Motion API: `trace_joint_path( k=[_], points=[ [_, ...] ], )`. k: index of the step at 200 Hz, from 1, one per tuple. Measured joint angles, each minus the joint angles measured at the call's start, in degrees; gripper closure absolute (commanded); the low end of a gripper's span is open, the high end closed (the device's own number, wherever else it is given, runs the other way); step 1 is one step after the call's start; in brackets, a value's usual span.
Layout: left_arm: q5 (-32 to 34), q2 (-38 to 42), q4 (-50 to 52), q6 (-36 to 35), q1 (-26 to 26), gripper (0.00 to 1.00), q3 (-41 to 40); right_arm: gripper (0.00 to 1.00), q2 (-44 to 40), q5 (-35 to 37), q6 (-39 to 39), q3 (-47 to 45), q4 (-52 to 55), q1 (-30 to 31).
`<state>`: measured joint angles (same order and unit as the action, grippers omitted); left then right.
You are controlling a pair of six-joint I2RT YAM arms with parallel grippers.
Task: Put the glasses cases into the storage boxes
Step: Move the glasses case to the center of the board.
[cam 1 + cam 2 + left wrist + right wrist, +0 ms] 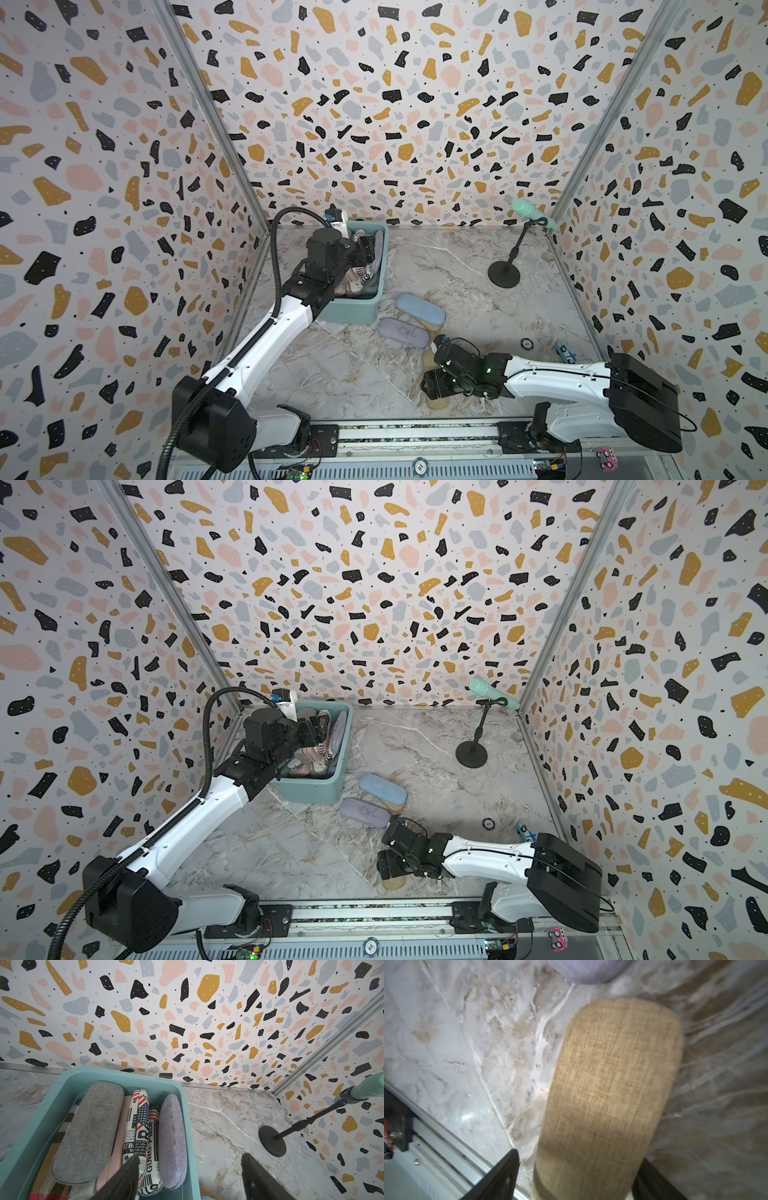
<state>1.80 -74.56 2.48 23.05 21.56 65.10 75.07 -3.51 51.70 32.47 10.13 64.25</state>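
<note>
The left fingers (pixel 124 1180) hang spread wide and empty over the teal tub (pixel 351 311) at the far left of the table (pixel 332 382), where a grey case (pixel 87 1132), a flag-print newsprint case (pixel 137 1126) and a lavender case (pixel 172 1140) lie packed side by side. Near the front edge the right fingers (pixel 500 1178) straddle a tan case (pixel 612 1084) lying on the table, released, with a gap showing on one side; a light blue case (pixel 420 308) and a second lavender case (pixel 403 332) lie just beside the tub

Marble table (pixel 478 266) has the tub (pixel 353 312) under the left pincer (pixel 190 1156), tan case (pixel 608 1084) under the right pincer (pixel 580 1157), lavender case (pixel 403 332) and blue case (pixel 420 308) just beyond.
</note>
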Motion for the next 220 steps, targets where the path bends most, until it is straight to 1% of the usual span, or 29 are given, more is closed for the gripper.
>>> trace_joint_path(
  k=[24,33,53,72,91,112,128,151,170,192,208,220],
  points=[
    [1.3,0.5,0.2,-0.9,0.4,0.23,0.0,0.21,0.4,-1.3,1.1,0.0,-3.9,0.0],
    [2.0,0.8,0.8,-1.2,0.8,0.23,0.3,0.2,0.4,-1.5,1.1,0.0,-4.9,0.0],
    [3.1,1.5,2.7,-1.4,2.9,0.23,1.1,0.18,0.3,-2.8,0.9,-0.1,-6.6,-0.1],
    [5.0,3.2,5.8,-1.1,7.2,0.22,0.9,0.17,-1.2,-4.3,0.6,-1.0,-7.9,-1.1],
    [9.4,7.3,7.6,0.9,14.7,0.22,-2.3,0.16,-5.8,-4.2,-0.5,-2.9,-6.9,-3.9],
    [13.7,13.6,8.5,6.8,24.5,0.22,-10.8,0.12,-11.8,-2.8,-3.1,-4.6,-3.6,-9.0],
    [15.8,16.8,8.7,14.2,31.6,0.19,-18.3,0.09,-16.2,-1.2,-5.7,-5.6,-0.5,-14.6],
    [19.8,17.3,9.0,26.0,42.2,0.18,-26.3,0.07,-21.0,0.2,-9.1,-7.4,2.8,-22.9],
    [21.7,15.6,8.9,34.8,49.6,0.14,-29.8,0.06,-23.2,0.3,-11.4,-8.6,4.4,-27.7],
    [23.2,9.9,8.8,42.1,54.0,0.08,-29.0,0.05,-23.8,0.2,-13.5,-9.7,5.4,-30.4],
    [23.7,3.4,9.8,45.7,55.2,0.05,-25.9,0.04,-23.8,0.1,-14.4,-10.2,5.9,-30.9],
    [23.8,-1.7,11.1,47.3,55.7,0.05,-22.7,0.04,-24.0,0.1,-14.8,-10.5,5.9,-31.0]
  ],
)
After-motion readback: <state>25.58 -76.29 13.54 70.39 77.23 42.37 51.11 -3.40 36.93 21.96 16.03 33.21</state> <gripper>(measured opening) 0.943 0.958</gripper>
